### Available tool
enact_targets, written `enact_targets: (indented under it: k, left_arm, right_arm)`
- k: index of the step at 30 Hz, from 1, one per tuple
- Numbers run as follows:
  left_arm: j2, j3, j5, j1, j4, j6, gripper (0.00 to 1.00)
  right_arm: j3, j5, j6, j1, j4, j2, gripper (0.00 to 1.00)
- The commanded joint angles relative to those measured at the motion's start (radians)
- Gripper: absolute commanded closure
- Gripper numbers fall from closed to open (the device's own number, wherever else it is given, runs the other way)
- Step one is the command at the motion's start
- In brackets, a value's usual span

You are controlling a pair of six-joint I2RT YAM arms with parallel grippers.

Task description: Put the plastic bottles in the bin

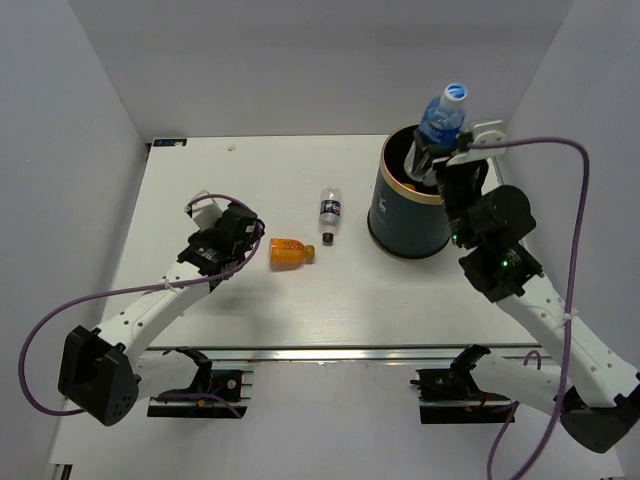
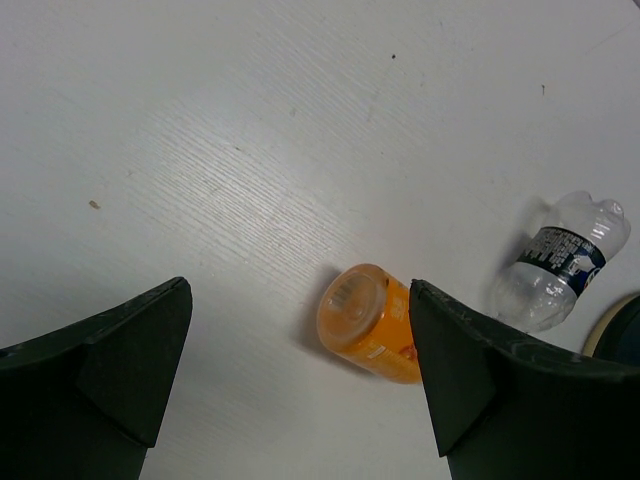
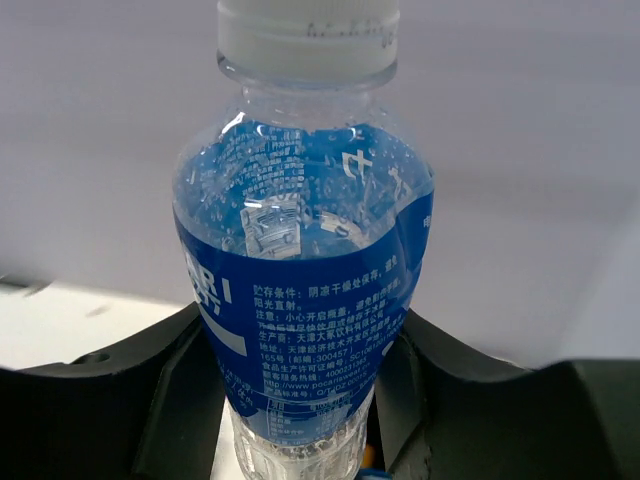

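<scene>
Right jaws pinch a blue-label bottle (image 1: 441, 118) above the bin (image 1: 400, 215), left jaws stand spread beside the orange bottle (image 1: 291, 252) on the desk (image 1: 260, 180)

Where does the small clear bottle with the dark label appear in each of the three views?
Top external: the dark-label bottle lies near the middle, left of the bin.
Left wrist: dark-label bottle at the right edge, halfway up.
Right wrist: not in it; the blue-label bottle fills the picture.
Shared landmark: the orange bottle, lying beside it in the top external and left wrist views.
</scene>
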State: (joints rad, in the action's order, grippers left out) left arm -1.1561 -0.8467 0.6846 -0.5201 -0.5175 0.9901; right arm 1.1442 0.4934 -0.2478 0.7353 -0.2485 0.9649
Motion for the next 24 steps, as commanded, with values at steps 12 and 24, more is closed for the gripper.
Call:
enact_targets:
  k: [12, 24]
  left_arm:
    - [-0.157, -0.094, -0.235, 0.002, 0.033, -0.09, 0.02]
    - [-0.217, -0.078, -0.407, 0.002, 0.04, 0.185, 0.02]
  right_arm:
    - [0.144, -0.178, 0.212, -0.395, 0.164, 0.299, 0.11]
    - [0.206, -0.139, 0.28, -0.416, 0.29, 0.241, 0.11]
